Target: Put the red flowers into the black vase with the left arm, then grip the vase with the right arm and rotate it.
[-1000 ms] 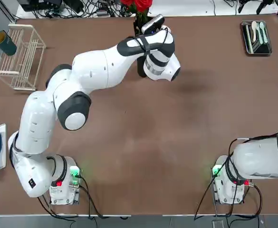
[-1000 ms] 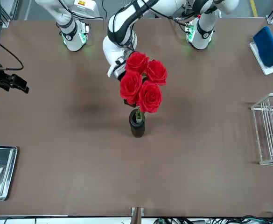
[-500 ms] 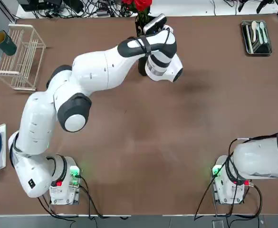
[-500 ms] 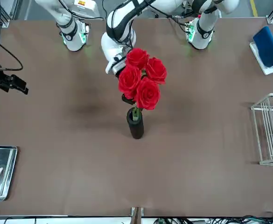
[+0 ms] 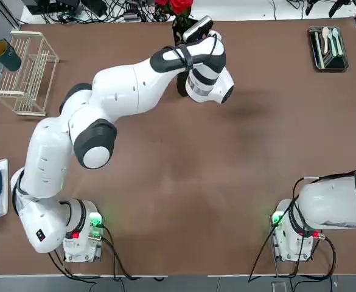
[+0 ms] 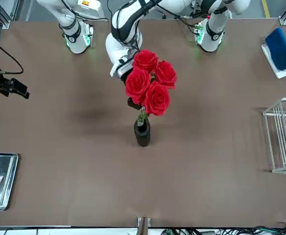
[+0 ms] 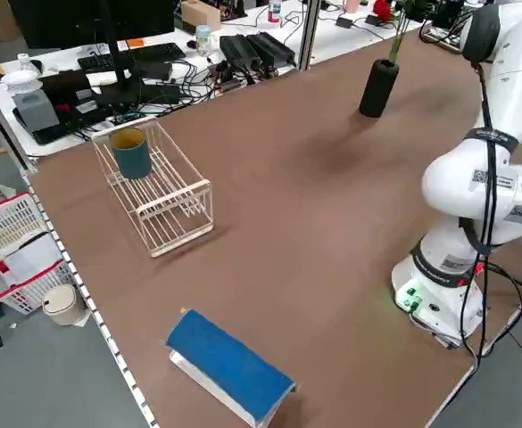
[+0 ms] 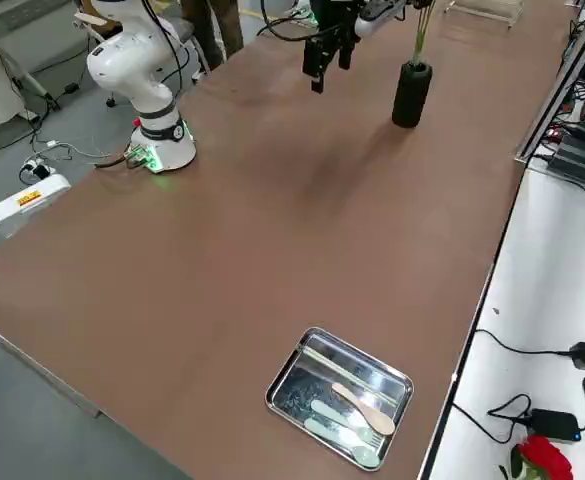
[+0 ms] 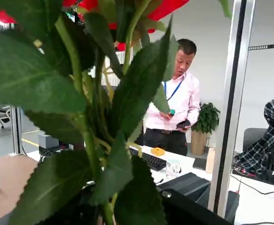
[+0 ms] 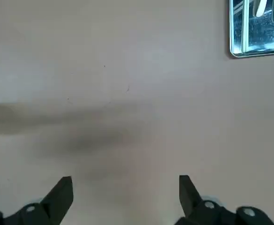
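Brown tabletop (image 6: 206, 186), with the metal cutlery tray (image 5: 328, 70) at the far right and the white rack (image 5: 23, 94) at the far left, the dark green cup (image 5: 8, 58) on it; black vase (image 6: 142, 133) stands on the table's far side, under the left arm's reach. Left gripper (image 6: 136, 104) is just above the vase, fingers closed on the stems of the red flowers (image 6: 150, 83); blooms sit high over the vase, lower stems at its mouth and seemingly inside. Right gripper (image 10: 126, 190) hangs over the table on the robot's right, well apart from the vase, fingers wide open, nothing between them. Step in hand, as I judge it: insertion, nearly done; next, seat the stems, then release without dragging leaves or tipping the slim vase; right arm's grip and turn not yet begun.
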